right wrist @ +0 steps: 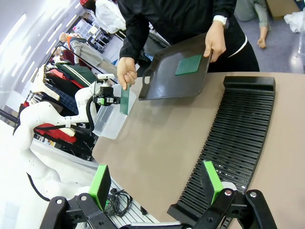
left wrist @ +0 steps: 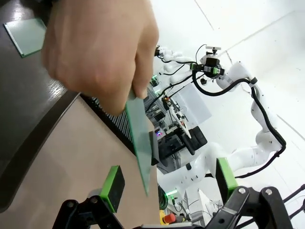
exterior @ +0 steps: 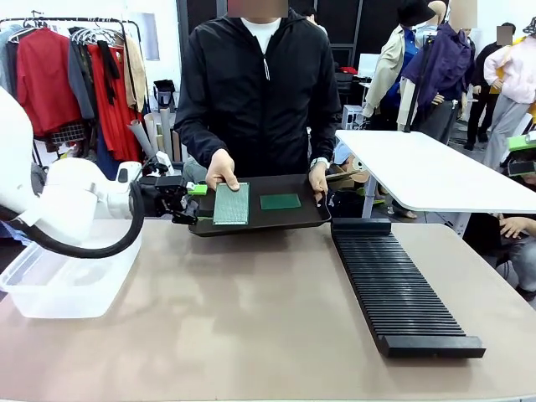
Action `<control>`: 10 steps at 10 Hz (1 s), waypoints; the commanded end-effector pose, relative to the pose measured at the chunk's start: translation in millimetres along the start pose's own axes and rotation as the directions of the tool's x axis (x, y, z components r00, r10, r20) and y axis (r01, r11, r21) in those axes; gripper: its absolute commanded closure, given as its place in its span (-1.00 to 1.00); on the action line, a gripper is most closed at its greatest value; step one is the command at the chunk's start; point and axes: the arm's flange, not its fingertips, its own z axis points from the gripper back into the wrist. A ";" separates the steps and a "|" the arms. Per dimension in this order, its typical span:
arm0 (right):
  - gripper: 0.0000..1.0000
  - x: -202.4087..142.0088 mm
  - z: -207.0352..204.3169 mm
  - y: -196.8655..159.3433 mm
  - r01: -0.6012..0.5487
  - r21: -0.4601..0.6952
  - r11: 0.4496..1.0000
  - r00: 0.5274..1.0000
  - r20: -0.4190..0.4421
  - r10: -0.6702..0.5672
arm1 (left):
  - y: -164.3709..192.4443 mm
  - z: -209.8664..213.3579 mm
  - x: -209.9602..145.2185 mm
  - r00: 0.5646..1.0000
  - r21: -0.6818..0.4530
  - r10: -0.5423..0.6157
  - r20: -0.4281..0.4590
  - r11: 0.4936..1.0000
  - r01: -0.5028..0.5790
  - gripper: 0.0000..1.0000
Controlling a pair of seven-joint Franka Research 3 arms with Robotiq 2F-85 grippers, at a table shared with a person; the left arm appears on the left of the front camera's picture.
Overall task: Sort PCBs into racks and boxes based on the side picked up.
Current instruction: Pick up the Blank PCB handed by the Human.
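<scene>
A person's hand [exterior: 222, 170] holds a light, gridded PCB [exterior: 232, 203] by its top edge, just off the left end of a black tray [exterior: 306, 219]. My left gripper [exterior: 179, 202] is level with it, pointing at the board. In the left wrist view the PCB [left wrist: 140, 143] hangs edge-on between my open fingers [left wrist: 113, 188], nearer the left pad, touching neither. A second, darker PCB [exterior: 280, 201] lies flat on the tray. The long black slotted rack [exterior: 398, 285] lies at the right. My right gripper [right wrist: 156, 183] hovers open above the rack's [right wrist: 238, 138] near end.
The clear plastic tub [exterior: 67, 276] stands at the table's left edge, under my left arm. The person's other hand [exterior: 318, 176] grips the tray's right end. A white table [exterior: 435, 172] stands beyond, at the right.
</scene>
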 end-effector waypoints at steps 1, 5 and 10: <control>-1.00 0.8 -0.2 2.0 -0.003 0.008 1.000 1.000 0.008 0.003 | 2.0 -13.7 1.5 1.000 -0.021 0.013 0.021 1.000 -0.012 -1.00; -1.00 0.8 -0.2 2.0 -0.003 0.008 1.000 1.000 0.008 0.003 | 13.1 -32.4 -1.7 1.000 -0.025 0.020 0.008 0.999 -0.020 -1.00; -1.00 0.8 -0.2 2.0 -0.003 0.008 1.000 1.000 0.008 0.003 | 20.2 -28.2 6.7 0.997 0.002 0.012 0.073 1.000 -0.012 -0.22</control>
